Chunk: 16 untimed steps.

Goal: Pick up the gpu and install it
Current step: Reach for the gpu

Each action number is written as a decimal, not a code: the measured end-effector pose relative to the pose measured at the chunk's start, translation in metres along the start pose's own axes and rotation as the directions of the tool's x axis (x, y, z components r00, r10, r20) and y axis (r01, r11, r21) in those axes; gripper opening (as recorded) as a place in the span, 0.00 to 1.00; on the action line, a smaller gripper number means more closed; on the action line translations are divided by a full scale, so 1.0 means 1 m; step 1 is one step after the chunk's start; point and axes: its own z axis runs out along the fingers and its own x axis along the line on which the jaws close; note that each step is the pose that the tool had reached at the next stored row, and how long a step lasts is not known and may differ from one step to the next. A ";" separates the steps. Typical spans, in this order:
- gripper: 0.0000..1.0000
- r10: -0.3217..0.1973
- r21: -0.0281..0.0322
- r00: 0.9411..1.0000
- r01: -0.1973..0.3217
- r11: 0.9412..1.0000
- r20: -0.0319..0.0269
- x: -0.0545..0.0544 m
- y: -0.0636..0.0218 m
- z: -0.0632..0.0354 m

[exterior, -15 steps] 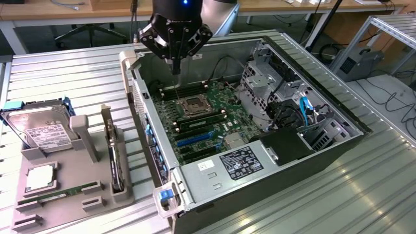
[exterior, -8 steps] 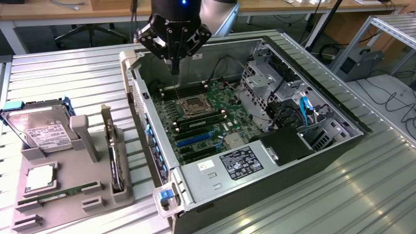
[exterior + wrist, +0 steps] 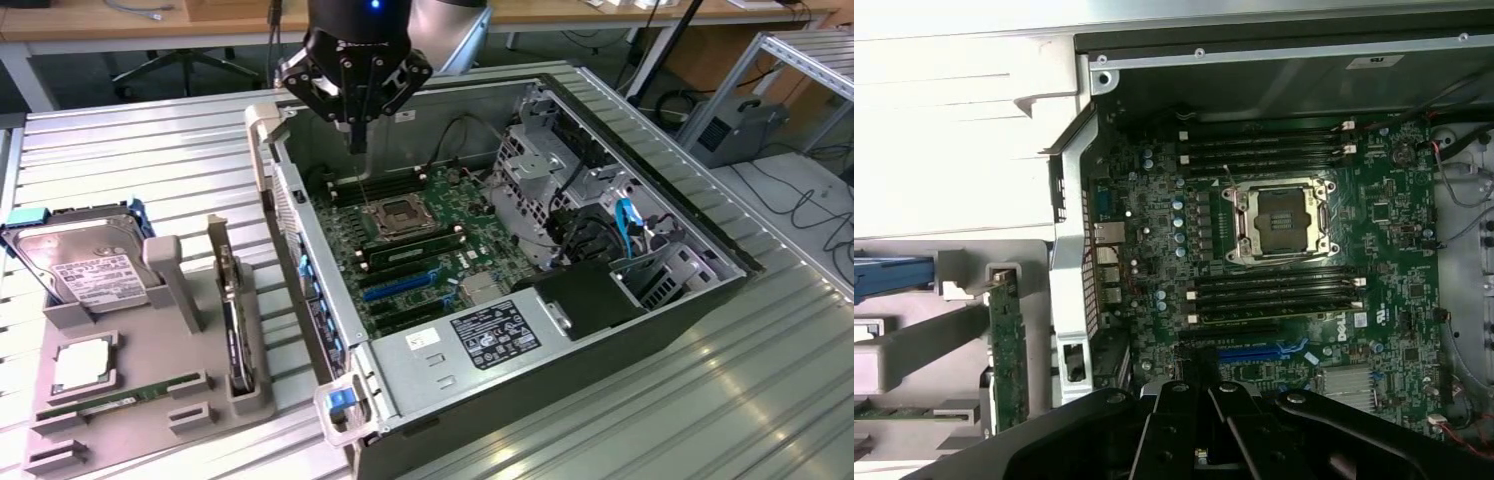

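While gpu [image 3: 236,335] stands edgewise, parallel to case [image 3: 310,300]

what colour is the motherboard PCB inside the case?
The motherboard is green, with black memory slots; the wrist view shows it best.

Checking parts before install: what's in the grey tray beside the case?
It holds a white-labelled silver hard drive, a square silvery chip, a narrow green RAM stick and the slim green gpu card on edge. The tray hides its lower edge.
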 end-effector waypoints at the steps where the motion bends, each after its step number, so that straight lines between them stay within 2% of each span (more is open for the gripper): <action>1: 0.11 0.000 0.000 1.000 0.000 1.000 0.000 0.000 0.0000 0.0000; 16: 0.11 0.000 0.000 1.000 0.000 1.000 0.000 0.003 -0.0003 -0.0001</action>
